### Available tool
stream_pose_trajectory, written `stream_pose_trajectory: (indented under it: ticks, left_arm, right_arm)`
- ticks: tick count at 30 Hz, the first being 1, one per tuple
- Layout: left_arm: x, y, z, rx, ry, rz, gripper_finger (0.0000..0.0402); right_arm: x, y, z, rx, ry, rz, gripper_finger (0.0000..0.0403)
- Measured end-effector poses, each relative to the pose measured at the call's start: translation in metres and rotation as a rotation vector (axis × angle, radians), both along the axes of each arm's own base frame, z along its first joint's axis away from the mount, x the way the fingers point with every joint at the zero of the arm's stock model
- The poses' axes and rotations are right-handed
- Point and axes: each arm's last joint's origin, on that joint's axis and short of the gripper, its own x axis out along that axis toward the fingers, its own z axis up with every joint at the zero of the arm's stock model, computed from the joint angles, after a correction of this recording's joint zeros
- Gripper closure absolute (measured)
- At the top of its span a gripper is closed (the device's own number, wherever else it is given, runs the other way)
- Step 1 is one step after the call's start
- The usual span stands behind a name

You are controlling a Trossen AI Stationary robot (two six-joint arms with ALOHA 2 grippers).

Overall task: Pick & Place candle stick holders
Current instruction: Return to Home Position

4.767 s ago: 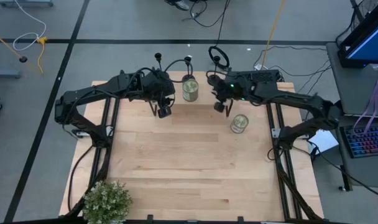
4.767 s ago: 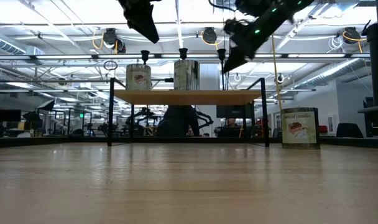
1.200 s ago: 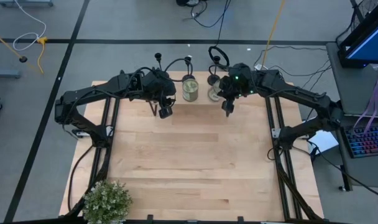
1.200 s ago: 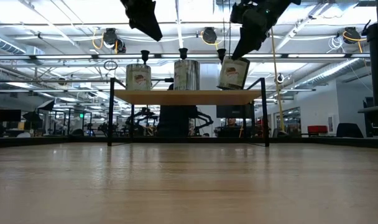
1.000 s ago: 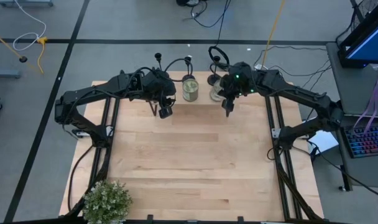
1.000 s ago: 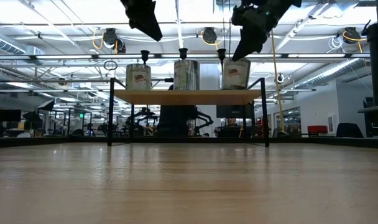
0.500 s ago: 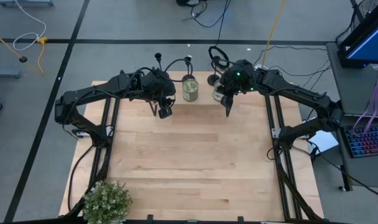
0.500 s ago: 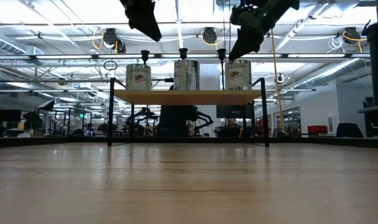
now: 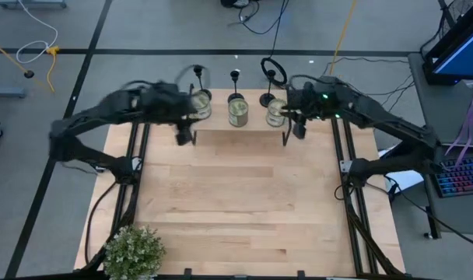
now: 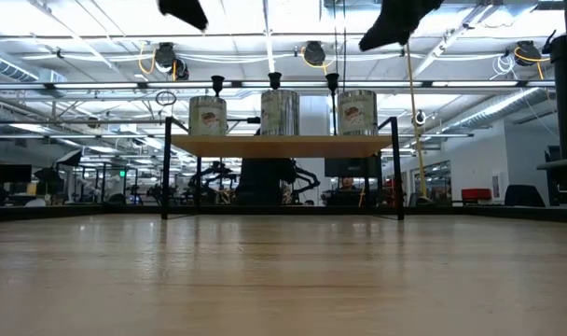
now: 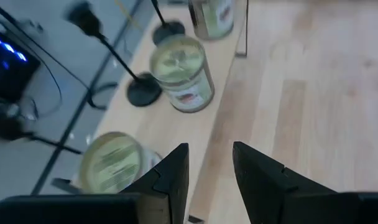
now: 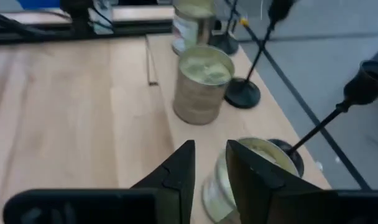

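Observation:
Three matte-black candle stick holders stand upright on their disc bases along the table's far edge: left (image 9: 197, 72), middle (image 9: 235, 76), right (image 9: 268, 98). Their tops show in the low view (image 10: 274, 80). In front of each stands a jar candle: left (image 9: 200, 105), middle (image 9: 237, 111), right (image 9: 276, 113). My left gripper (image 9: 183, 134) is open and empty above the table near the left jar, and its wrist view (image 11: 211, 168) shows the gap. My right gripper (image 9: 291, 132) is open and empty just right of the right jar, as its wrist view (image 12: 209, 168) shows.
A leafy green potted plant (image 9: 133, 253) stands at the near left corner. The wooden table top (image 9: 236, 194) stretches between the jars and the plant. Cables and a headset (image 9: 273, 71) lie on the floor beyond the far edge.
My left gripper has swung toward the table's left edge and risen, so the left jar now shows. My right gripper has risen and drawn off toward the table's right edge, away from the right jar, which stays upright in the row.

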Motion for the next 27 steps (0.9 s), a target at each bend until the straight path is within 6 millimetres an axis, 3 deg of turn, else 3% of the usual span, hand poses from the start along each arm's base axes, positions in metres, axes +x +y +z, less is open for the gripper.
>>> stream_pose_trajectory:
  ticks: [4, 11, 18, 21, 27]
  left_arm:
    - [-0.04, -0.011, 0.001, 0.034, -0.12, 0.0, 0.027]
    - [-0.096, -0.027, -0.053, 0.023, -0.342, -0.002, 0.027]
    - [-0.123, -0.035, -0.095, 0.039, -0.519, 0.003, 0.0278]
    - [-0.13, -0.037, -0.11, 0.053, -0.571, -0.016, 0.0304]
    - [-0.133, -0.04, -0.142, 0.023, -0.625, -0.056, 0.0377]
  right_arm:
    - [-0.022, 0.021, -0.008, -0.027, -0.074, 0.039, 0.0323]
    - [-0.057, 0.047, -0.062, -0.078, -0.294, 0.082, 0.0326]
    - [-0.082, 0.061, -0.101, -0.015, -0.469, 0.165, 0.0326]
    - [-0.088, 0.066, -0.116, 0.01, -0.498, 0.256, 0.0327]
    - [-0.096, 0.069, -0.136, 0.069, -0.526, 0.243, 0.0333]
